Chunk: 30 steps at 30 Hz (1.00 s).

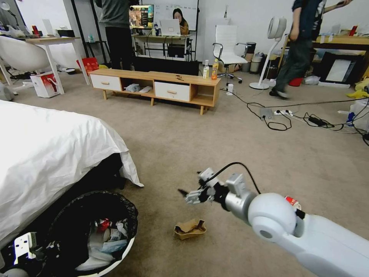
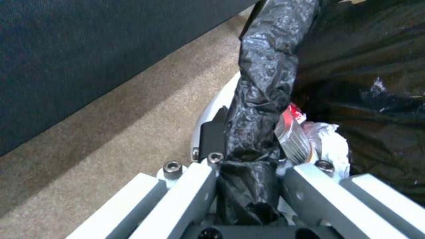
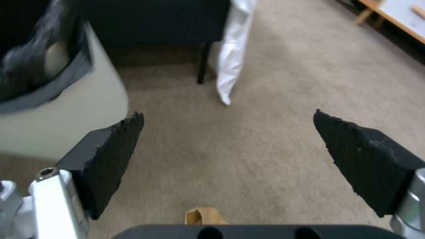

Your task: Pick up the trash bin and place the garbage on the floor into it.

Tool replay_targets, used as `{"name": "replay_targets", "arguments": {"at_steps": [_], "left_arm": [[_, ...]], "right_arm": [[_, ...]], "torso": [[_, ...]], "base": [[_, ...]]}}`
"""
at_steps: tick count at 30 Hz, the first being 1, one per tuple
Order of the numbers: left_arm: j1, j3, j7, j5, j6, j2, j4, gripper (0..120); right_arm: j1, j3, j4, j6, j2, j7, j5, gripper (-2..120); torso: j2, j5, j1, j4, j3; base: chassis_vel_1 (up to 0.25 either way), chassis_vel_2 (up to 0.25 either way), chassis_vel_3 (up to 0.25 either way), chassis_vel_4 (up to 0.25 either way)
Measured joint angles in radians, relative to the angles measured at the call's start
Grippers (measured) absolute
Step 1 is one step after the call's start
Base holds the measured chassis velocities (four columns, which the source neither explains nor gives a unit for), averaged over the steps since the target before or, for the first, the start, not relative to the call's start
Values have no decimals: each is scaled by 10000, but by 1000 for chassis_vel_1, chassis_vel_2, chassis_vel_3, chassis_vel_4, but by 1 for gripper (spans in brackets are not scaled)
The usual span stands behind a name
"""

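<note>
The trash bin (image 1: 115,256), white with a black bag over its rim, stands low at the left beside the bed and holds several pieces of litter. My left gripper (image 1: 27,246) is shut on its bagged rim (image 2: 257,109); a red-and-white packet (image 2: 292,132) and a tissue (image 2: 330,142) lie just inside. A crumpled brown cardboard tray (image 1: 190,229) lies on the carpet to the right of the bin. My right gripper (image 1: 188,194) hovers open above and just beyond the cardboard tray (image 3: 204,215), with nothing between its black pads (image 3: 111,156). The bin's wall (image 3: 57,116) is to one side.
A bed with a white sheet (image 1: 46,154) borders the bin on the left, its corner hanging down (image 3: 232,49). Open carpet stretches ahead to a low wooden cabinet (image 1: 153,86) with upright drink bottles (image 1: 210,69). Cables (image 1: 292,115) trail over the floor at the far right.
</note>
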Motion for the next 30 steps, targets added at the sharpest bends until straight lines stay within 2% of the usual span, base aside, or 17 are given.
{"name": "replay_targets", "arguments": {"at_steps": [1,6,13,15,16,18,19,21,30], "left_arm": [[0,0,0,0,0,0,0,1],[21,15,25,101,0,-158,-47,1],[-5,24,73,167,0,-256,-47,1],[-41,19,83,167,0,-296,-38,1],[-41,19,83,167,0,-296,-38,1],[-82,8,99,156,0,-329,35,1],[-82,8,99,156,0,-329,35,1],[-150,8,105,146,0,-351,121,1],[-369,65,108,112,0,-341,315,1]], "right_arm": [[0,0,0,0,0,0,0,98],[715,-1258,-658,309,283,-816,-1573,98],[1173,-2008,-1223,598,551,-1312,-2557,98],[1287,-2327,-1729,899,705,-1892,-3364,99],[1287,-2327,-1729,899,705,-1892,-3364,99],[1357,-2678,-2381,1357,871,-2383,-4521,99],[1357,-2678,-2381,1357,871,-2383,-4521,99],[1312,-2819,-2913,1772,987,-2797,-5530,100],[1145,-3206,-4016,2468,1381,-2916,-6734,100]], "torso": [[0,0,0,0,0],[0,0,0,0,0],[0,0,0,2,0],[0,0,0,-2,0],[0,0,0,-2,0],[0,1,0,0,1],[0,1,0,0,1],[0,0,0,0,0],[-1,2,0,0,1]], "base": [[0,0,0,0],[0,0,0,0],[0,0,0,0],[0,0,0,0],[0,0,0,0],[0,0,0,0],[0,0,0,0],[0,0,0,0],[0,0,0,0]]}}
